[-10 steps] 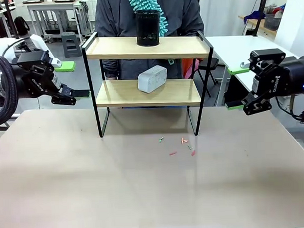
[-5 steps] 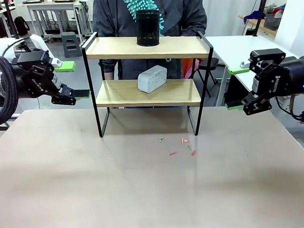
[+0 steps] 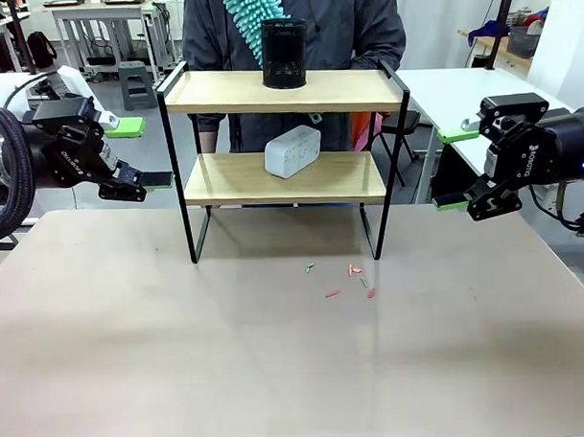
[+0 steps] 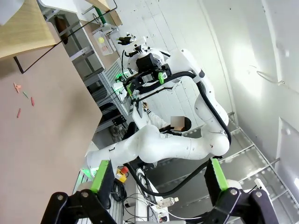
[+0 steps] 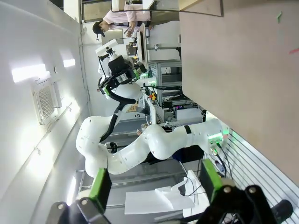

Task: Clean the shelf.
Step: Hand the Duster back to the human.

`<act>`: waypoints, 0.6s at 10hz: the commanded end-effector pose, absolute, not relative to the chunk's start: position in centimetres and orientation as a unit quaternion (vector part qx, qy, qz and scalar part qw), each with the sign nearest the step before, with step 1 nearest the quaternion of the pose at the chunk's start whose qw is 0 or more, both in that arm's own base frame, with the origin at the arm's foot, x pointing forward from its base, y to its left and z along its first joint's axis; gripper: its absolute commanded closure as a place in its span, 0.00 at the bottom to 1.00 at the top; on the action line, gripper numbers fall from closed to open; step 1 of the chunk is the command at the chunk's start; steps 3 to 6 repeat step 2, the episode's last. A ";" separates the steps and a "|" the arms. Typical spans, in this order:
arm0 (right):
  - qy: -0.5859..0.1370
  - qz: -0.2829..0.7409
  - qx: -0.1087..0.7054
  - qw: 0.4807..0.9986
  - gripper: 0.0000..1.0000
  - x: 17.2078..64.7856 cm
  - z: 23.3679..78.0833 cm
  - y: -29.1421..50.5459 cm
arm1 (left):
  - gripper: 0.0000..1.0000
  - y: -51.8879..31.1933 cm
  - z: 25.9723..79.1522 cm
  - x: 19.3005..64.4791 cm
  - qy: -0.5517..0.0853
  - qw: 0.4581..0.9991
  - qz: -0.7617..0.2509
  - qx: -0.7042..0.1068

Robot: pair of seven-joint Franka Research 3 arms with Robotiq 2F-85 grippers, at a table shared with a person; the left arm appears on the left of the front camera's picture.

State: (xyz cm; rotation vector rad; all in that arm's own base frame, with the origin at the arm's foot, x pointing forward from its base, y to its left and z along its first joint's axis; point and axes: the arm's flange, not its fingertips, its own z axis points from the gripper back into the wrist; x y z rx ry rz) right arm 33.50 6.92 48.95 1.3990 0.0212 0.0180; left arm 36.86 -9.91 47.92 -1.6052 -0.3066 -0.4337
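Note:
The shelf (image 3: 278,92) stands at the table's far middle, two light boards in a black frame. A black mesh cup (image 3: 283,54) sits on its top board and a whitish box (image 3: 292,149) lies tilted on the lower board. Behind it a person holds a teal fluffy duster (image 3: 249,14) over the top board. My left gripper (image 3: 142,154) hovers open left of the shelf, and my right gripper (image 3: 454,169) hovers open to its right, both holding nothing. In the wrist views the left gripper (image 4: 159,175) and right gripper (image 5: 155,181) show spread green pads with nothing between them.
Several small coloured scraps (image 3: 342,280) lie on the beige table (image 3: 278,372) just in front of the shelf's right legs; they also show as scraps (image 4: 23,95) in the left wrist view. A corner of the shelf board (image 4: 21,28) is there too. White tables stand farther back.
The person's duster has moved left behind the black cup. Both arms have stayed still with jaws open.

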 end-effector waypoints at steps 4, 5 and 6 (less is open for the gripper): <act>0.011 0.014 0.641 0.768 0.00 33.3 49.1 6.7 | 0.00 -10.0 48.2 36.7 -0.139 0.663 -0.195 -0.709; 0.011 0.014 0.641 0.768 0.00 33.3 49.1 6.7 | 0.00 -10.0 48.2 36.7 -0.139 0.663 -0.195 -0.709; 0.011 0.014 0.641 0.768 0.00 33.3 49.1 6.7 | 0.00 -10.0 48.2 36.7 -0.139 0.663 -0.195 -0.709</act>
